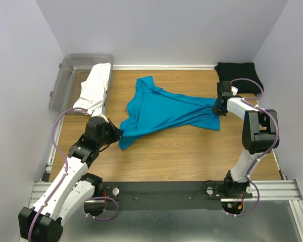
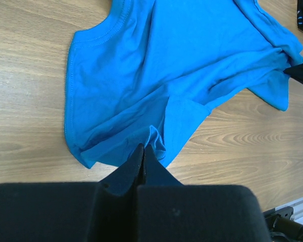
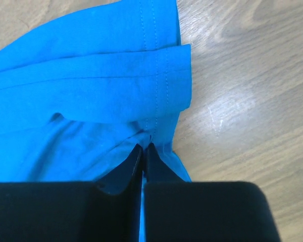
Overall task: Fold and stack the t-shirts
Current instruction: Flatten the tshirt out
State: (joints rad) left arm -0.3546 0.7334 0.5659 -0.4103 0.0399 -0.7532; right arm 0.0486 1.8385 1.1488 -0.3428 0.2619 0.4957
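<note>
T-shirt (image 1: 166, 113) pinched by left claw (image 2: 143, 149) and right claw (image 3: 143, 147).

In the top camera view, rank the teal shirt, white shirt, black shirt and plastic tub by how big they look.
Largest: teal shirt, spread out
plastic tub
then white shirt and folded black shirt, too alike to rank

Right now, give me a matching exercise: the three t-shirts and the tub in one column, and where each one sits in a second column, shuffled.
1. teal t-shirt
2. white t-shirt
3. black t-shirt
4. plastic tub

A. far right corner of the table
B. far left corner of the table
C. spread across mid-table
D. lying inside the plastic tub

Pairs: 1-C, 2-D, 3-A, 4-B
</note>
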